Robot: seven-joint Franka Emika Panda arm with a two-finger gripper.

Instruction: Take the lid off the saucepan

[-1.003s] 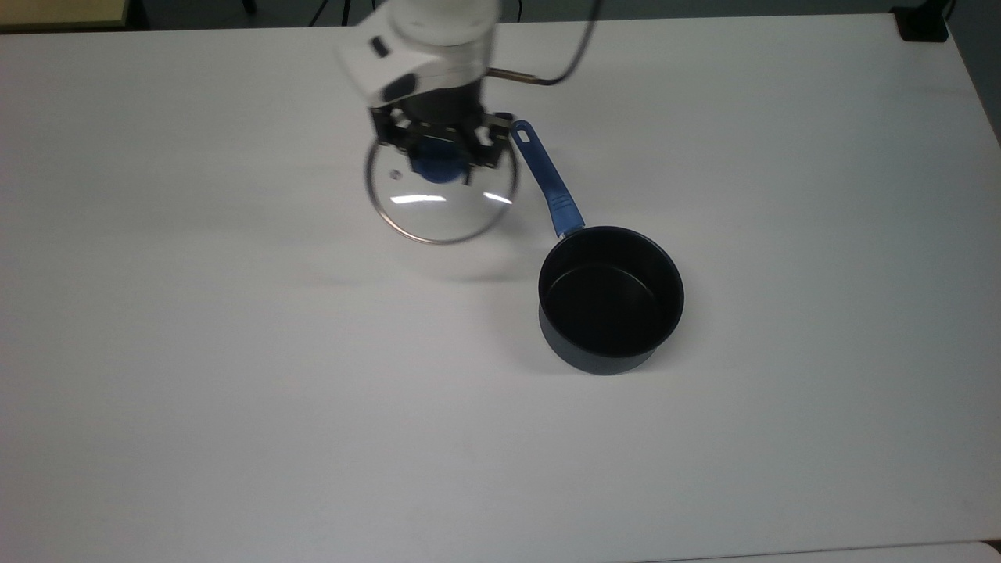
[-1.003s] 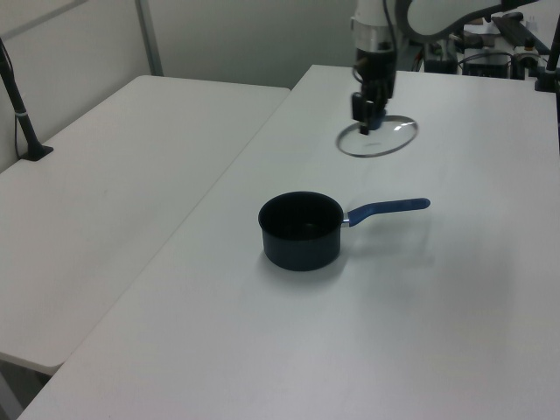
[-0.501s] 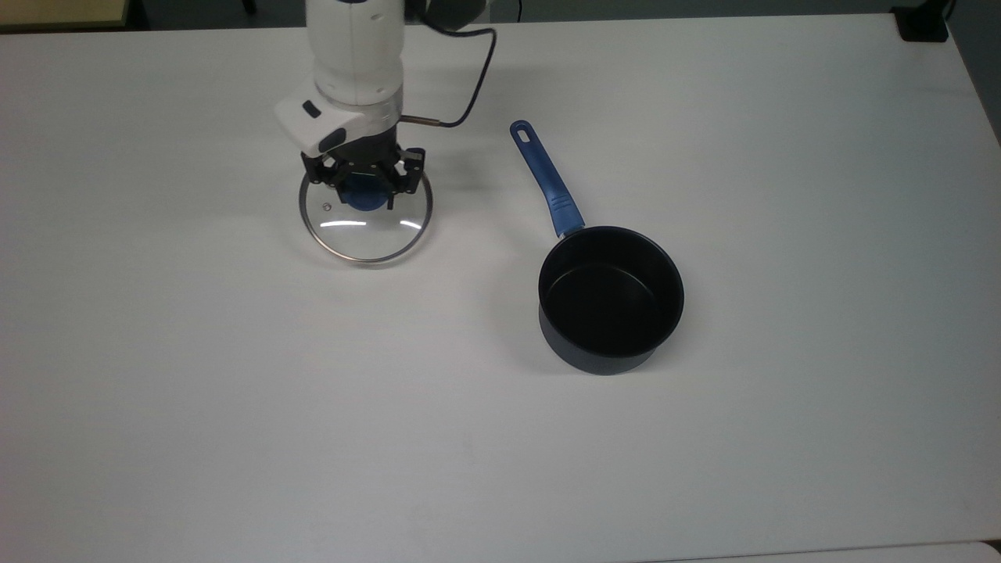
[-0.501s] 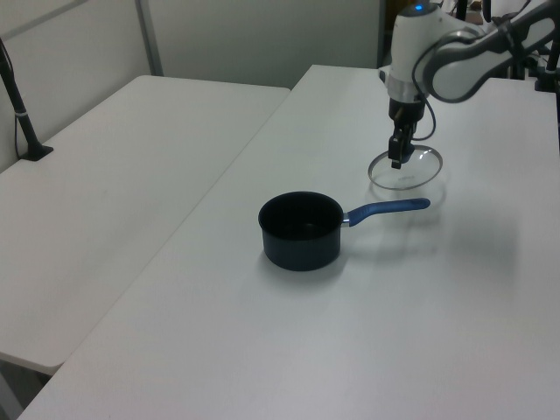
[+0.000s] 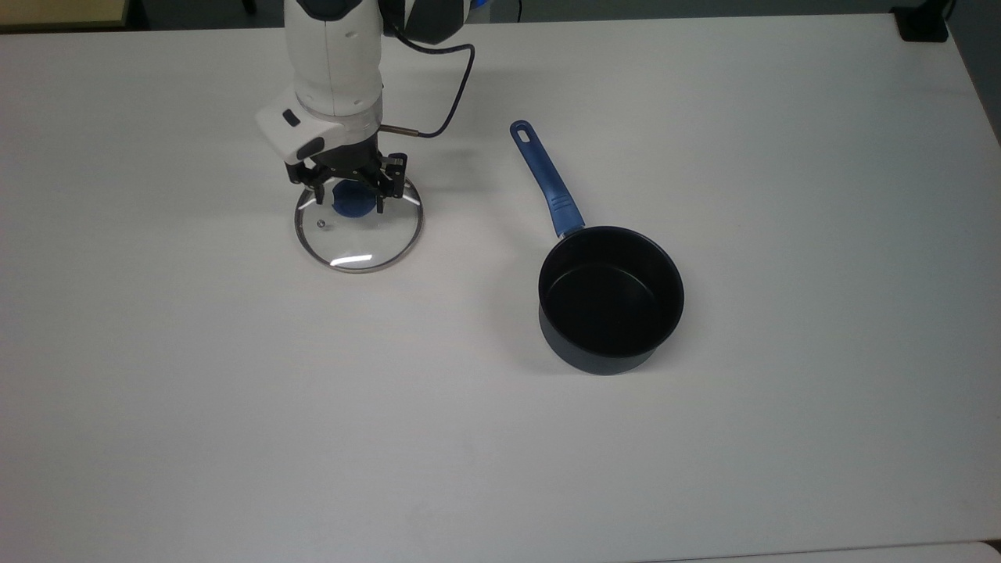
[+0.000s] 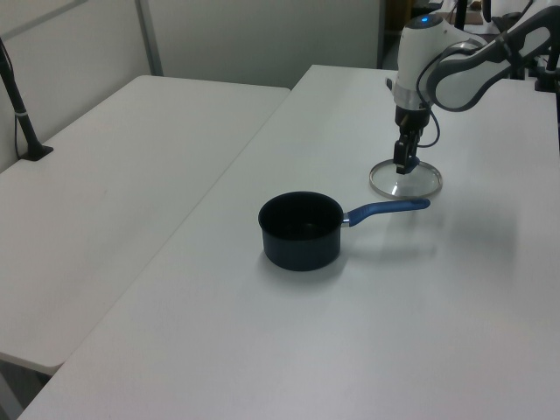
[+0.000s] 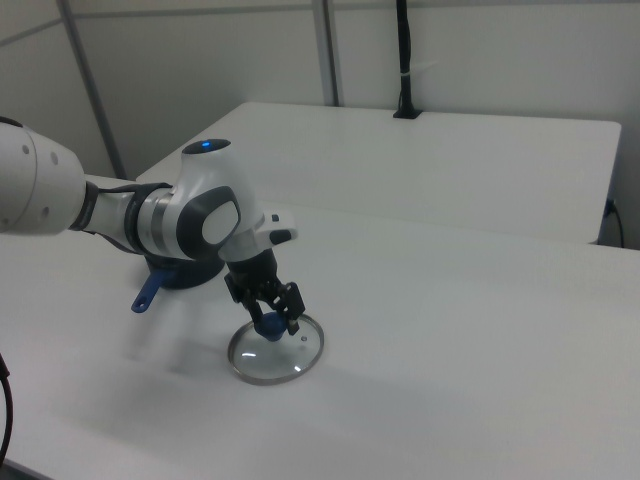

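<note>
White table (image 5: 704, 469): pincer (image 5: 349, 188) points down over lid (image 5: 359, 234) knob.

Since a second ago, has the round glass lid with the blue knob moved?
Yes. In the top view the round glass lid with the blue knob has shifted toward the top view's left, away from the dark saucepan, which has stayed put.

A plain white surface (image 5: 235, 407) carries two things. The lid (image 5: 359, 225) lies flat towards the top view's left. The open saucepan (image 5: 610, 301) stands well apart from it, towards the top view's right.
</note>
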